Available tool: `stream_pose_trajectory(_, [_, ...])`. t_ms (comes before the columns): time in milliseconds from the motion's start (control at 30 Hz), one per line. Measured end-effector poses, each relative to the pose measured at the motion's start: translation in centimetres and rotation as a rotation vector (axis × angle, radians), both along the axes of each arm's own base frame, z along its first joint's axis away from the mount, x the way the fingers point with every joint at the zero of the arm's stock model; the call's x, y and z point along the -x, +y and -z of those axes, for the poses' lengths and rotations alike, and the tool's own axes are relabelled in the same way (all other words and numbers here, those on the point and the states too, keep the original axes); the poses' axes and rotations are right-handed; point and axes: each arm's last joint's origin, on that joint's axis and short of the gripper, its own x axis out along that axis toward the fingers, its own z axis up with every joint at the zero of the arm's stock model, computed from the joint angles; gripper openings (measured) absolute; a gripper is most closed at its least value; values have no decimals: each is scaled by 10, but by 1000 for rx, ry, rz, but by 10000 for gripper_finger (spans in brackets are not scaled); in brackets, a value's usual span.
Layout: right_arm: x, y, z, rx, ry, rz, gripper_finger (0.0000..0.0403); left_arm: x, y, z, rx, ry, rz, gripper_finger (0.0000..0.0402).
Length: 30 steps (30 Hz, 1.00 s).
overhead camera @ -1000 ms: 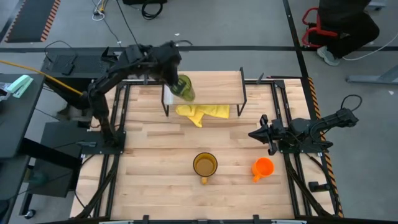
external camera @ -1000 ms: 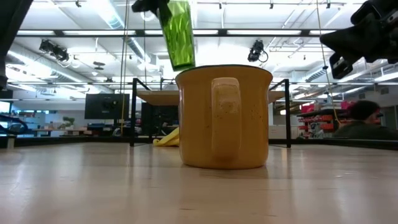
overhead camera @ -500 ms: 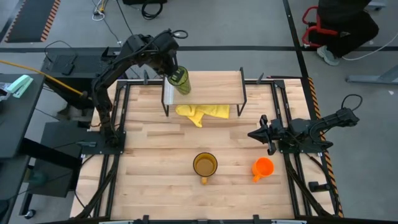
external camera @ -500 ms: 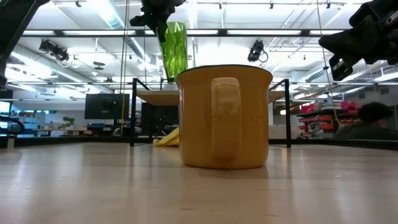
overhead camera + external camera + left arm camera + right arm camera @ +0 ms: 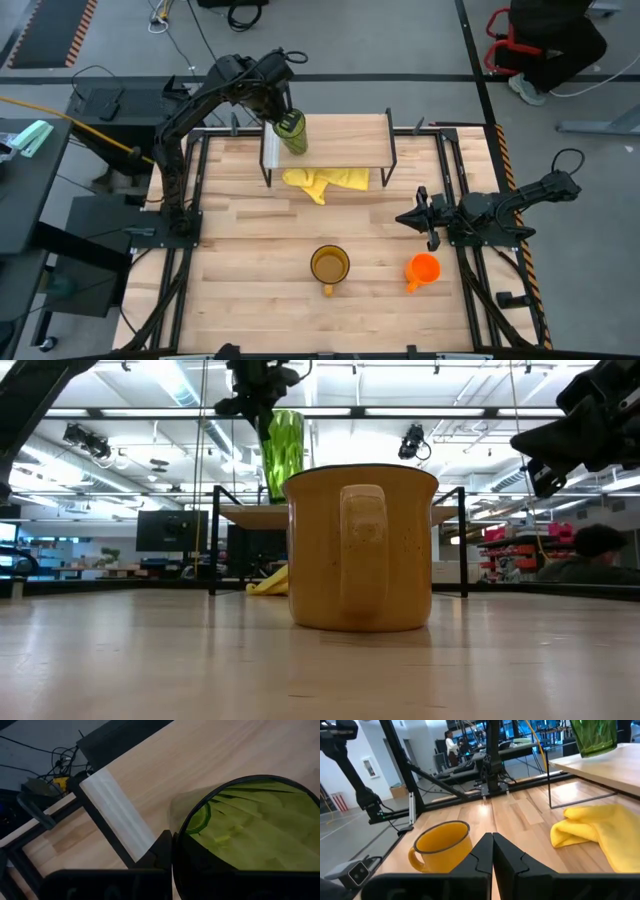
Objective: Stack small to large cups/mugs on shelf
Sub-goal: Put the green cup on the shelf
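Observation:
My left gripper [image 5: 284,119] is shut on the olive-green tumbler [image 5: 291,132], which stands upright over the left end of the shelf [image 5: 345,140]. In the low view the tumbler [image 5: 282,455] reaches down to the board [image 5: 245,513]; whether its base touches it I cannot tell. The amber mug [image 5: 330,266] stands on its base on the table near the front, handle toward the near edge. The small orange mug [image 5: 423,269] rests to its right. My right gripper [image 5: 405,217] is shut and hovers above the table, left of its arm, touching nothing. My left gripper holds the tumbler by its rim [image 5: 187,827], coming from above with the fingers pointing down. One finger [image 5: 160,852] stands outside the wall, and a dark shape shows inside the mouth. The tumbler hangs upright below the fingers.
A crumpled yellow cloth [image 5: 325,181] lies on the table under the shelf's front edge, partly sticking out toward the near side. Black wire legs [image 5: 391,150] bound the shelf. Bare tabletop [image 5: 240,240] spreads left of the amber mug. A person [image 5: 555,45] is beyond the far right corner.
My left gripper has moved slightly toward the far edge and come down over the shelf's left end. The tumbler, tilted a second ago, now stands upright and lower, with its base down near the board.

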Motion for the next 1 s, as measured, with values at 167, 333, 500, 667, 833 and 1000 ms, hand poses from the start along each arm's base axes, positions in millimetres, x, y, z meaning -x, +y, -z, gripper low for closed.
stream_pose_trajectory(167, [0, 0, 0, 1, 5, 0, 14, 2, 3, 0, -30, 19, -23, 13])
stream_pose_trajectory(333, [0, 0, 1, 2, 6, 0, 14, 2, 3, 0, -41, 26, -38, 13])
stream_pose_trajectory(500, [0, 0, 0, 3, 5, 0, 14, 2, 3, 0, -40, 25, -40, 13])
stream_pose_trajectory(667, [0, 0, 0, 3, 5, 0, 14, 2, 3, 0, -39, 23, -44, 13])
stream_pose_trajectory(833, [0, 0, 0, 4, 5, 0, 14, 2, 3, 0, -44, 26, -44, 13])
stream_pose_trajectory(1000, [0, 0, 0, 4, 5, 0, 14, 2, 3, 0, -46, 28, -43, 13])
